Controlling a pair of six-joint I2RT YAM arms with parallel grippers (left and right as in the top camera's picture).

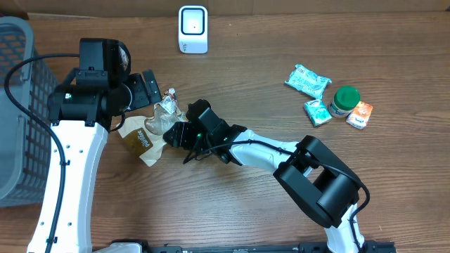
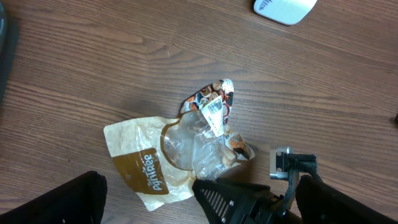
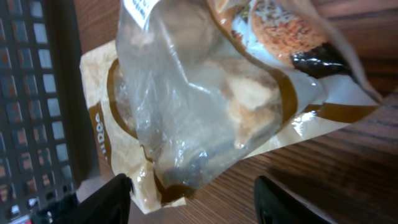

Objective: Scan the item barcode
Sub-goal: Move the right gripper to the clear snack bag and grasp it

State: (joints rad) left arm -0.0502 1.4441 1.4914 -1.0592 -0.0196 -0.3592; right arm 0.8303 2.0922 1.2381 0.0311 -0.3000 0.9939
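Note:
The item is a tan and brown snack bag (image 1: 143,138) with a clear window and a crumpled printed top, lying flat on the wooden table left of centre. It also shows as the bag (image 2: 163,158) in the left wrist view and the bag (image 3: 205,93) in the right wrist view. My right gripper (image 1: 174,133) is at the bag's right edge, open. Seen from its own wrist, the right gripper (image 3: 193,202) has the bag's lower corner just ahead of its fingertips. My left gripper (image 1: 143,90) hovers open high above the bag, and the left gripper (image 2: 200,190) holds nothing. The white scanner (image 1: 193,29) stands at the back.
A grey mesh basket (image 1: 15,105) stands at the left edge. At the right lie two teal packets (image 1: 308,80), a green-lidded jar (image 1: 344,100) and an orange packet (image 1: 360,114). The right arm stretches across the table from the front right.

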